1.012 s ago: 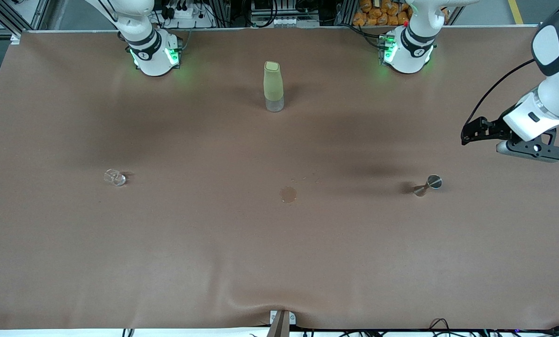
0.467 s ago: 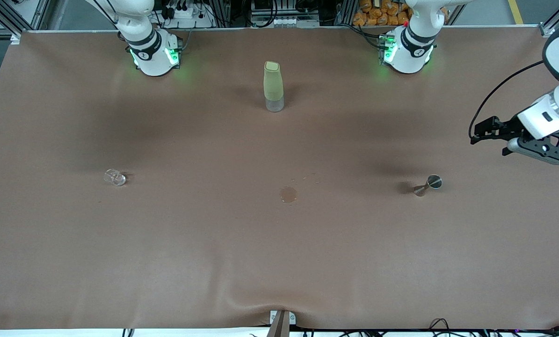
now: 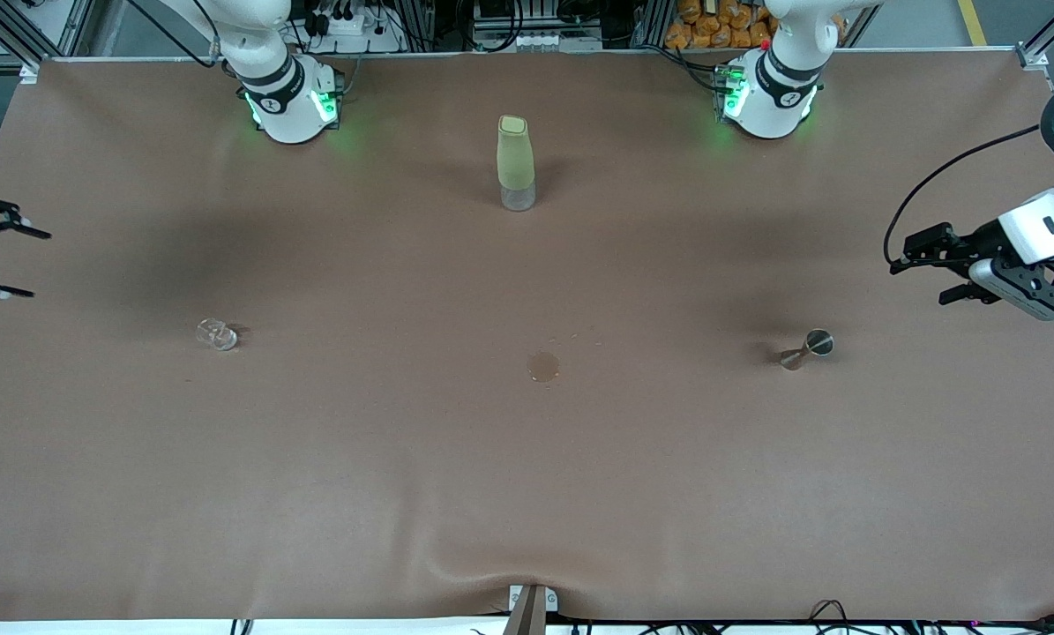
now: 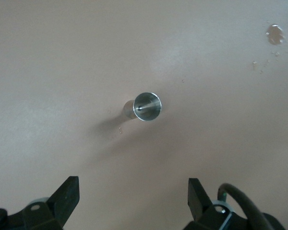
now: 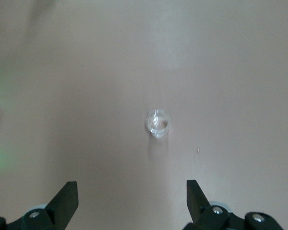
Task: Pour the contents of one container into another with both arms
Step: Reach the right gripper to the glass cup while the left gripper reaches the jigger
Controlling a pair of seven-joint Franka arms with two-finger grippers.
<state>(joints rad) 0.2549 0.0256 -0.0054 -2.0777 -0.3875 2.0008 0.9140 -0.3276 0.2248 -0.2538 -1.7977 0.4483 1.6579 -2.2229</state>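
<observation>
In the front view, the tall green bottle (image 3: 515,162) stands on the brown table (image 3: 527,485). The little glass cup (image 3: 216,334) sits nearer the camera than the bottle, toward the right arm's end. The metal jigger (image 3: 807,348) sits nearer too, toward the left arm's end. The right gripper (image 3: 17,262) and left gripper (image 3: 923,269) hang wide open, holding nothing. The left wrist view shows the jigger (image 4: 144,106) on the table beyond its open fingers (image 4: 67,194). The right wrist view shows the cup (image 5: 158,122).
</observation>
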